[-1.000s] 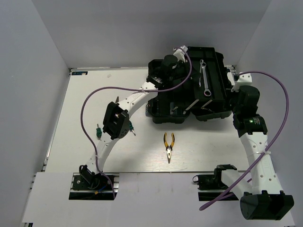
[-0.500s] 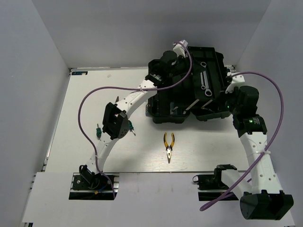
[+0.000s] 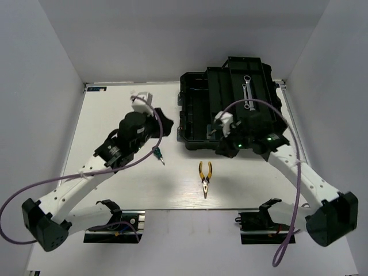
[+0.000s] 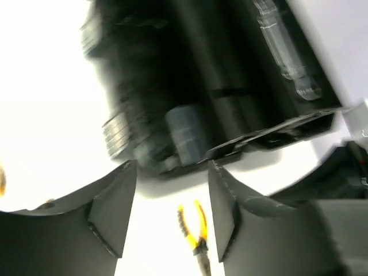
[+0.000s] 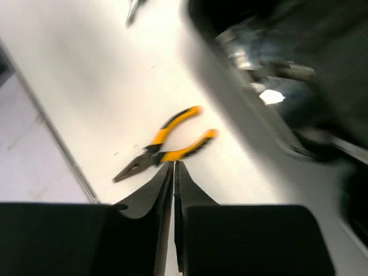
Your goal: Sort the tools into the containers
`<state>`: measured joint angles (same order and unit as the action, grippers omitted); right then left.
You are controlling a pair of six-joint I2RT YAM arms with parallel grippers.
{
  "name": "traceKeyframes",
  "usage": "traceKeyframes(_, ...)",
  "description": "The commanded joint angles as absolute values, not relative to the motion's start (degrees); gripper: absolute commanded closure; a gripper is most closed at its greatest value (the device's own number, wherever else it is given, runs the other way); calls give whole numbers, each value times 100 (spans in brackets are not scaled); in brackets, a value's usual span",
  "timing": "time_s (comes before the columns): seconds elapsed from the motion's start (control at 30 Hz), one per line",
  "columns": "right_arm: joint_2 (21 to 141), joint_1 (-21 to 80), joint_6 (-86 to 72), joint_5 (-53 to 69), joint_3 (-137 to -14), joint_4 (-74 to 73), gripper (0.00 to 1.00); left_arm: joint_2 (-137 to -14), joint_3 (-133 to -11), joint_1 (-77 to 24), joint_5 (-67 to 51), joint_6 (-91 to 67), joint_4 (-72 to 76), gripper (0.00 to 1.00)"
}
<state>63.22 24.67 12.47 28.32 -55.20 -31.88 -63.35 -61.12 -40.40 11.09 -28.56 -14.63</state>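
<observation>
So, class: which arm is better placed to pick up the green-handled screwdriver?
Left. The screwdriver lies beside the left arm, and the left end effector is open. The right end effector is shut, over by the toolbox, beyond the pliers.

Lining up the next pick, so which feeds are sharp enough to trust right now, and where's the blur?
Top external: sharp, evenly lit; pliers and toolbox crisp. Left wrist: heavy motion smear across the toolbox, pliers soft beyond the open left hand. Right wrist: toolbox smeared with a bright glare spot, pliers mildly blurred but readable.
</observation>
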Motion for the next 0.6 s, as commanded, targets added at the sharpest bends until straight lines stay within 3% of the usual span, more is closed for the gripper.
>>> traceKeyframes(0.0, 6766, 3433, 1556, 2217, -5809, -3559, 85, -6101, -5362, -4034, 2143, -3049, -2468, 36)
traceKeyframes(0.03, 7002, 3776, 1538, 2093, -5888, -3568, 81, -5978, -5266, -4034, 2275, -3198, -2557, 27)
traceKeyframes(0.13, 7592, 4392, 1310, 1478, -5994, -3472, 53, -5661, -5054, -4034, 2724, -3400, -2899, 25)
traceKeyframes(0.23, 8164, 4798, 1056, 941, -6056, -3323, 44, -5660, -5054, -4034, 3023, -3612, -3399, 23)
traceKeyframes(0.57, 9500, 5449, 299, -1045, -6073, -2708, 44, -4861, -4624, -4034, 3762, -4684, -4790, 17)
